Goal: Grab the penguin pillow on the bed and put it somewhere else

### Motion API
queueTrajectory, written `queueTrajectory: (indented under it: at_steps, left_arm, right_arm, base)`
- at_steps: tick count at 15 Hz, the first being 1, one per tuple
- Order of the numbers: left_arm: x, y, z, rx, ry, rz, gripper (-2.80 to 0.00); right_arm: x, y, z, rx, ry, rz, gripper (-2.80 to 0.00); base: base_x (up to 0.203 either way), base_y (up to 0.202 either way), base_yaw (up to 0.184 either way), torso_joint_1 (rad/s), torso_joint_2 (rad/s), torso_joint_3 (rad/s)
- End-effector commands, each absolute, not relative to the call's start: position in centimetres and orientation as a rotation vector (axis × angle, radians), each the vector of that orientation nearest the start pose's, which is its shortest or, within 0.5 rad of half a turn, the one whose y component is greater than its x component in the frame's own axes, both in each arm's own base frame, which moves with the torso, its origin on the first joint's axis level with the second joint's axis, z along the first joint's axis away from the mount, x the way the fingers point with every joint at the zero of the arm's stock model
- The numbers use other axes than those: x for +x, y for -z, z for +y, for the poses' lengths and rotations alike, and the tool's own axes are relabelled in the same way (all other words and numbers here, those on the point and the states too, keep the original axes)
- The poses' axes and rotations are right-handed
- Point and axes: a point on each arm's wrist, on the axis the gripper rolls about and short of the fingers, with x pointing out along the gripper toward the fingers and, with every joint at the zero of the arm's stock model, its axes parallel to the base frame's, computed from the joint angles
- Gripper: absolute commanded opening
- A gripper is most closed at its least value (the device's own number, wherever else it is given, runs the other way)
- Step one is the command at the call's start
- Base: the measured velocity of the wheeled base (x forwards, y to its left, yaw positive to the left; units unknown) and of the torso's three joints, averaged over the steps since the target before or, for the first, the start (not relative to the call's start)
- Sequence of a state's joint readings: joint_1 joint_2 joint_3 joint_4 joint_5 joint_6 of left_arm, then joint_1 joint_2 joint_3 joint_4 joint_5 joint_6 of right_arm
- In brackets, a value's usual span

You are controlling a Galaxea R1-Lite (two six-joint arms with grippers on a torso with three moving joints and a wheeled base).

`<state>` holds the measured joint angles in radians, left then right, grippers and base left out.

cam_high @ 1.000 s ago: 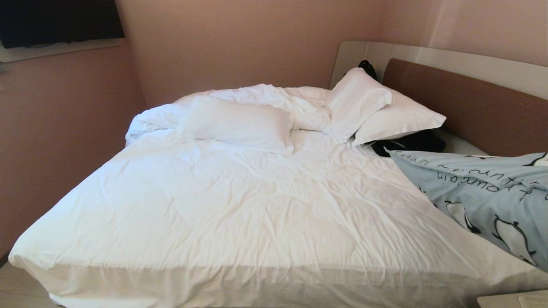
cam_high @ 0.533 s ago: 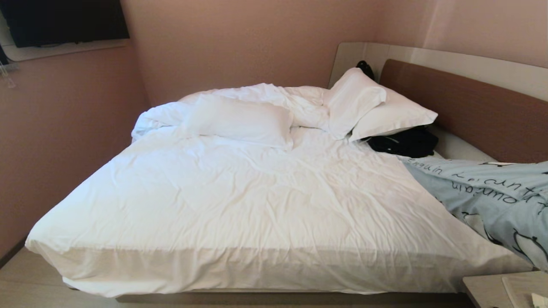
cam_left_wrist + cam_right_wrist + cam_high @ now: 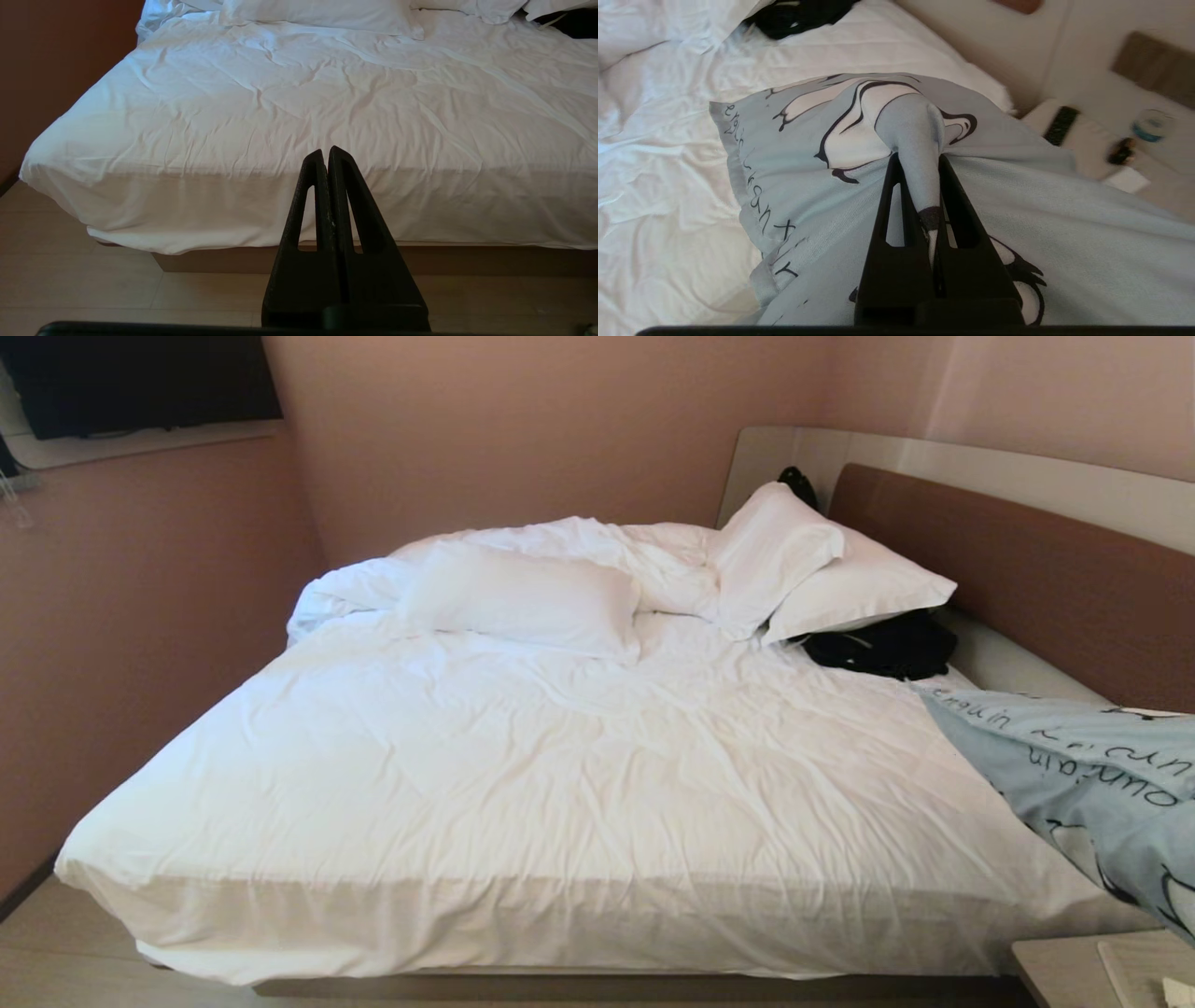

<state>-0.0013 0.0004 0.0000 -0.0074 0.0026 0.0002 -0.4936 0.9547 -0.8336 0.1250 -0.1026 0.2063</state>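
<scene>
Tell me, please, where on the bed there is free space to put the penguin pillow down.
The wide middle of the bed, between the white pillow and the foot edge, is bare. It is crowded near the headboard: two stacked pillows and a black item.

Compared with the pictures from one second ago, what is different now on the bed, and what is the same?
The penguin pillow, pinched in the shut right gripper, has slid toward the right edge of the head view, uncovering more of the black clothing. The camera also shifted during the first half second. The white pillows and the bed lie unchanged; the left gripper is shut and idle.
</scene>
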Motion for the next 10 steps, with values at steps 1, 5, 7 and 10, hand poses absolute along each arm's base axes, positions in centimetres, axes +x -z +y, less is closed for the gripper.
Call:
queueTrajectory:
  at_steps: [1,5,7,10]
  left_arm:
    - [-2.3,-7.6,0.0,0.0,-0.002,-0.008,-2.8]
    - [-2.3,-7.6,0.0,0.0,-0.002,-0.008,-2.8]
    - [-2.3,-7.6,0.0,0.0,-0.002,-0.008,-2.8]
    - [-2.3,-7.6,0.0,0.001,-0.002,-0.008,-2.8]
  right_arm:
    - [6.9,-27.1,-4.3,0.211,0.755,0.2,-2.8]
    - [3.8,-25.7,-3.2,0.136,0.978,0.289,-2.8]
    - [3.1,-24.9,-3.0,0.122,1.044,0.295,-2.8]
    - [1.9,-23.0,-2.6,0.094,1.171,0.31,-2.8]
  base:
    - [0.0,0.0,0.0,0.0,0.0,0.0]
    - [0.0,0.0,0.0,0.0,0.0,0.0]
    - [0.0,0.0,0.0,0.0,0.0,0.0]
    - [0.0,0.0,0.0,0.0,0.0,0.0]
